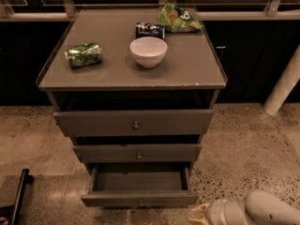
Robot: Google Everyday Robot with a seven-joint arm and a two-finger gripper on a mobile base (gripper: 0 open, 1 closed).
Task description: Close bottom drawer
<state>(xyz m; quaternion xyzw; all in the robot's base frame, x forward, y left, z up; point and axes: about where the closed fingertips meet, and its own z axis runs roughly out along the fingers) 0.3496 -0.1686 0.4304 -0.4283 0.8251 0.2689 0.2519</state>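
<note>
The bottom drawer (139,198) of the grey cabinet stands pulled out, its shallow grey tray open and empty, its small knob at the centre of the front near the lower edge of the view. Above it are the middle drawer front (137,152) and the top drawer front (135,122). My gripper (197,214) is at the bottom right, low to the floor, just right of the bottom drawer's front corner. Only its pale tip and white wrist show.
On the cabinet top (197,69) lie a crushed green can (83,54), a white bowl (148,51), a blue can (149,30) and a green chip bag (178,18). A white post (283,86) stands at right. A black bar (18,196) lies on the floor at left.
</note>
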